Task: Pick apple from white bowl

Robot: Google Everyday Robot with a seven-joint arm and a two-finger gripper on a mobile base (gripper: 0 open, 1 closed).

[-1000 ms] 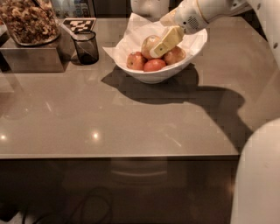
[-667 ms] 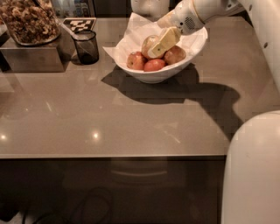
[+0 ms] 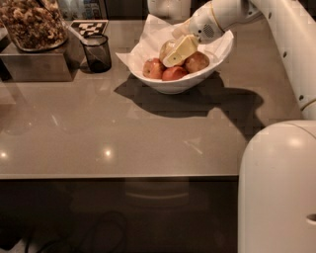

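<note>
The white bowl (image 3: 190, 83), lined with crinkled white paper, stands at the back of the brown table. It holds the large pale yellow apple (image 3: 164, 49) at the back and three smaller red apples (image 3: 174, 73) in front of it. My gripper (image 3: 174, 54) reaches in from the upper right on the white arm (image 3: 222, 15). It is down inside the bowl, right against the pale apple, and it covers that apple's right side.
A small dark glass cup (image 3: 97, 52) stands left of the bowl. Behind it lies a black-and-white marker card (image 3: 89, 26), and left of it a metal box with a jar of nuts (image 3: 32, 23). My white body (image 3: 276, 188) fills the lower right.
The gripper has moved slightly left and lower into the bowl, closer onto the pale apple. My white body takes up more of the lower right.
</note>
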